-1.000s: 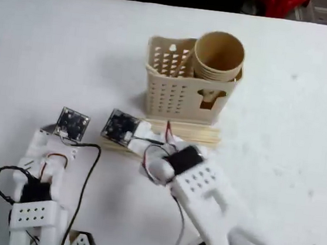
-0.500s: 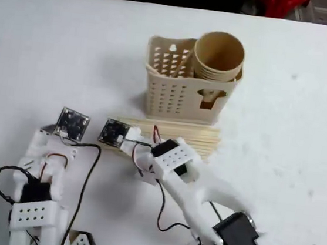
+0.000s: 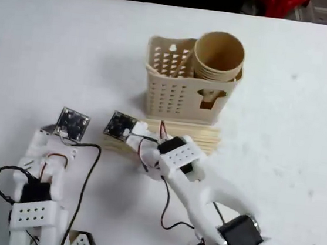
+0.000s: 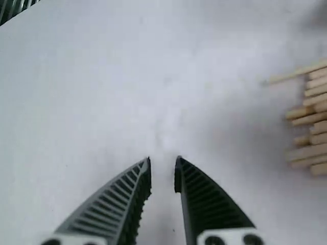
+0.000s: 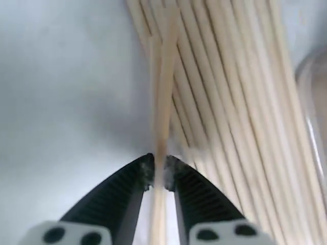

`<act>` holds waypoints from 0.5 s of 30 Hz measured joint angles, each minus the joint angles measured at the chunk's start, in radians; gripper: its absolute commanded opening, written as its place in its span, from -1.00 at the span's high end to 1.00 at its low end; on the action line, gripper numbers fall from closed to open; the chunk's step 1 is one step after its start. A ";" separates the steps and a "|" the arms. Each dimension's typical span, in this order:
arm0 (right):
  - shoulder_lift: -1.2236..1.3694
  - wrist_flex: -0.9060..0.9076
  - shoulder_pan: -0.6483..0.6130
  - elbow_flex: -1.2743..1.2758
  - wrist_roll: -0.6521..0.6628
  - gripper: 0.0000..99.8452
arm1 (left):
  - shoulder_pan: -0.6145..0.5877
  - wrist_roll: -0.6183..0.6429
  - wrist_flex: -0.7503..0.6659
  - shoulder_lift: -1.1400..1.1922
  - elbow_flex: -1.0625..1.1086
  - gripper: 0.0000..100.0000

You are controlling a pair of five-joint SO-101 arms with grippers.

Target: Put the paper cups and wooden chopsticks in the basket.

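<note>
Pinches a chopstick (image 5: 162, 92) between the fingers of the right tool (image 5: 159, 171), clenched on it low over the chopstick bundle (image 3: 201, 132). Finds that bundle lying flat on the surface (image 3: 54, 45), just in front of the basket (image 3: 175, 97) and along its front wall. Finds the stacked paper cups (image 3: 218, 56) upright in the basket's right compartment, rims above the basket wall. Rests the left tool (image 4: 162, 168) low over bare surface, apart from the bundle's ends on the left, fingers slightly parted and grasping nothing.
</note>
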 measured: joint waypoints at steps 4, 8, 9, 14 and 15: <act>-0.057 0.029 0.003 0.002 -0.020 0.97 | 0.000 0.000 0.000 0.000 0.000 0.81; -0.150 0.077 0.003 0.005 -0.043 0.97 | 0.000 0.000 0.000 0.000 0.000 0.81; -0.176 0.092 0.003 0.005 -0.046 0.97 | 0.000 0.000 0.000 0.000 0.000 0.81; -0.308 0.149 0.003 0.005 -0.054 0.97 | 0.000 0.000 0.000 0.000 0.000 0.81; -0.334 0.160 0.003 0.005 -0.061 0.97 | 0.000 0.000 0.000 0.000 0.000 0.81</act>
